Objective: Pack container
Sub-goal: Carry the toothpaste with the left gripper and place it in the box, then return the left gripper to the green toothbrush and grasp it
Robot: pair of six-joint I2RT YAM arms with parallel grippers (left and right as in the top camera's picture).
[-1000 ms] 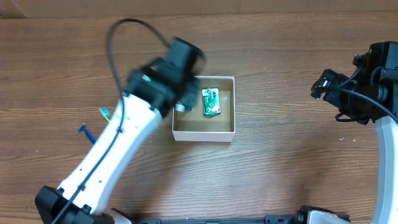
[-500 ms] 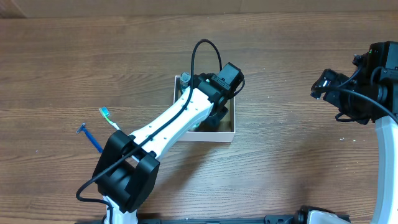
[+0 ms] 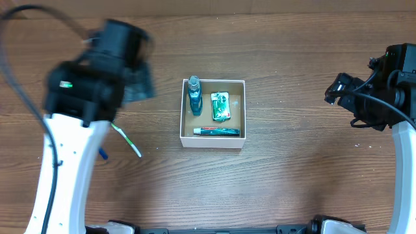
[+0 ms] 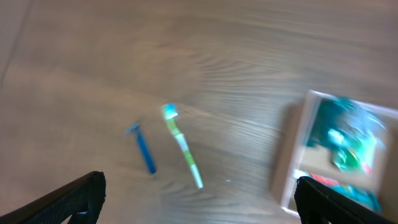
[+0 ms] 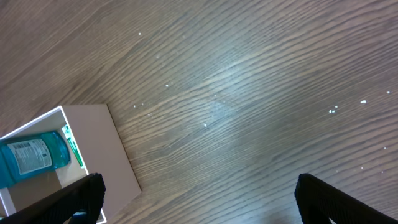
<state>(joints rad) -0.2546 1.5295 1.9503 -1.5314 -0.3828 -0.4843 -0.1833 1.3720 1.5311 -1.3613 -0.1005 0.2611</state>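
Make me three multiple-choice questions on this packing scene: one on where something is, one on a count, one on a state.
1. Where does the toothbrush lie?
A) inside the container
B) on the table, left of the container
C) under the container

2. How many items are in the container?
A) one
B) three
C) five

3. What does the left gripper hold?
A) nothing, jaws apart
B) a spoon
C) a cloth

Answers:
1 B: it lies on bare wood outside the white walls.
2 B: a bottle, a green packet and a tube.
3 A: the left wrist view shows nothing held between the jaws.
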